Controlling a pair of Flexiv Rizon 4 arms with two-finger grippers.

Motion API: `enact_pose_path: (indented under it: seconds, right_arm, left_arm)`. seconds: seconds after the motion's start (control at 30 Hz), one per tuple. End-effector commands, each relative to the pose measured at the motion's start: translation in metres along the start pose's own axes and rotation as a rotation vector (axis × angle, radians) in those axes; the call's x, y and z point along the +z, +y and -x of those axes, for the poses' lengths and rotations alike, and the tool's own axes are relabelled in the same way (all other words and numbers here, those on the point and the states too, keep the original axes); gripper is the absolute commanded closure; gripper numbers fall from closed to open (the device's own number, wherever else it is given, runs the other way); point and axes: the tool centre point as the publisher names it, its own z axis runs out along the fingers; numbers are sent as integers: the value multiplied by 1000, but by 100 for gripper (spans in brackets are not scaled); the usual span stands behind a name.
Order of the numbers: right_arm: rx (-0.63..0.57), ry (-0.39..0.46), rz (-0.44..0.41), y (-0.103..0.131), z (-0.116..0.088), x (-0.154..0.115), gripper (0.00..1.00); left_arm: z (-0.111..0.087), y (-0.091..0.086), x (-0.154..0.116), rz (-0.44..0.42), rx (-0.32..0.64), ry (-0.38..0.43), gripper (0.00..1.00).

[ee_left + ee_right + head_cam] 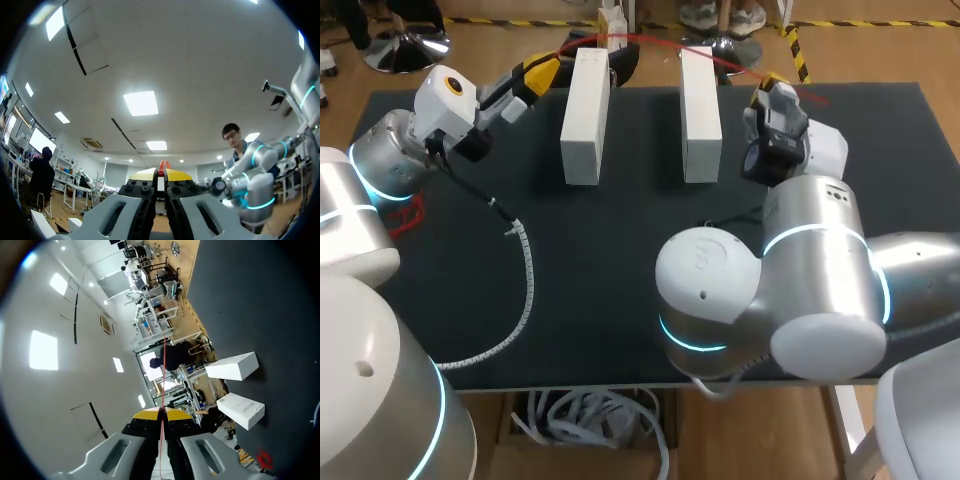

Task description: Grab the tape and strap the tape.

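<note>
The red tape (660, 44) is a thin strand stretched along the table's far side. Its long axis runs left to right in a shallow arch past the far ends of the left white block (585, 115) and the right white block (700, 112). The left gripper (542, 72) has its yellow tips pressed together on the strand's left end, and the right gripper (766, 84) is clamped likewise on the right end, a short red tail lying beyond it; the two blocks lie parallel and apart on the black table (620, 260)

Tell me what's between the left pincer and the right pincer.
In the head view, the red tape arcs from the left pincer to the right pincer, passing over the far ends of the left white block and the right white block.
</note>
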Motion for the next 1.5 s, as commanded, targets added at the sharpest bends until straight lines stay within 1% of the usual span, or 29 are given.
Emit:
enact_pose_path:
  seconds: [0.03, 0.43, 0.47, 0.5, 0.6, 0.63, 0.67, 0.7, 0.73, 0.8, 1.37, 1.4, 1.47, 1.5]
  right_arm:
    - [-19, -21, -10, 1, -6, -1, 100]
    - [-19, -21, -10, 1, -6, -1, 100]
    - [-19, -21, -10, 1, -6, -1, 100]
    - [-19, -21, -10, 1, -6, -1, 100]
    - [-19, -21, -10, 1, -6, -1, 100]
    - [-19, -21, -10, 1, -6, -1, 100]
    - [-19, -21, -10, 1, -6, -1, 100]
    - [-19, -21, -10, 1, -6, -1, 100]
    - [-19, -21, -10, 1, -6, -1, 100]
    - [-19, -21, -10, 1, -6, -1, 100]
    - [-19, -21, -10, 1, -6, -1, 100]
    - [-19, -21, -10, 1, -6, -1, 100]
    - [-19, -21, -10, 1, -6, -1, 100]
    - [-19, -21, -10, 1, -6, -1, 100]
  left_arm:
    - [0, 1, -1, -3, 1, 2, 100]
    - [0, 1, -1, -3, 1, 2, 100]
    - [1, 1, -1, 128, 8, 22, 100]
    - [3, 2, -1, 232, 17, 27, 100]
    - [5, 1, 0, 554, 83, 93, 100]
    - [6, 0, -1, 650, 121, 101, 100]
    - [6, 0, 0, 767, 144, 122, 100]
    - [6, 0, 0, 837, 158, 136, 100]
    - [6, 0, 1, 989, 198, 148, 100]
    - [5, -1, 2, 1144, 252, 156, 100]
    - [5, -1, 2, 1144, 252, 156, 100]
    - [6, -1, 4, 1205, 256, 199, 100]
    - [6, -3, 9, 1302, 257, 242, 100]
    - [6, -3, 12, 1386, 253, 273, 100]
